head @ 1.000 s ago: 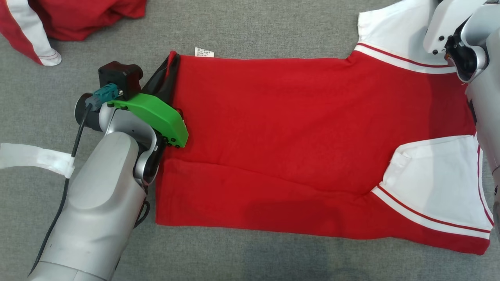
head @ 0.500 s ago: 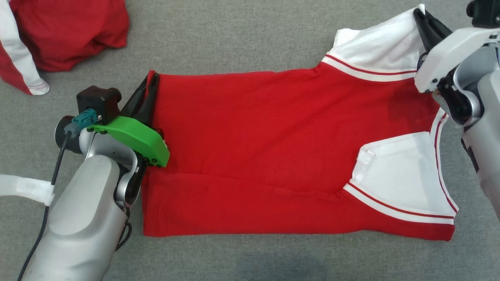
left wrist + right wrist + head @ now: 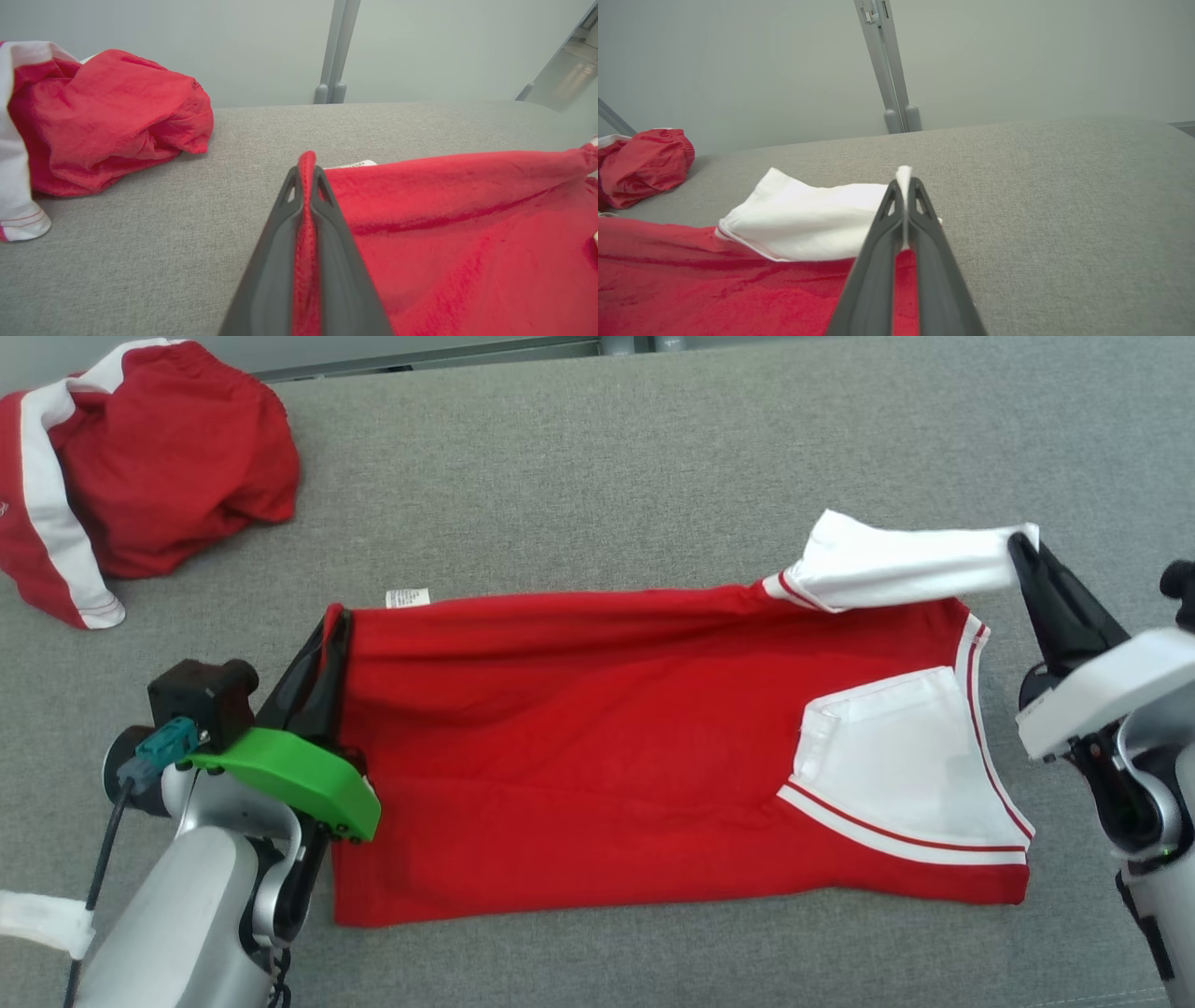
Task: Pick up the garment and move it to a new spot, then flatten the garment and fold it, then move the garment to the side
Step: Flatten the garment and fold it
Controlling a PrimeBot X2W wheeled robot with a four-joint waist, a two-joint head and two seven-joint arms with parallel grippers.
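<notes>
Left gripper [image 3: 332, 623]: long dark fingers pressed together on the hem corner of the red short-sleeved shirt with white sleeves [image 3: 579, 737]. In the left wrist view, red cloth shows between them. Right gripper [image 3: 1019, 549]: fingers closed, pinching the far white sleeve [image 3: 896, 565] at its edge, with the sleeve raised off the surface. The shirt lies stretched between both grippers on the grey fabric surface [image 3: 597, 457]. A small white care label [image 3: 408, 598] sits near the left fingertips. A crumpled red-and-white garment [image 3: 159, 467] lies well apart at far left.
</notes>
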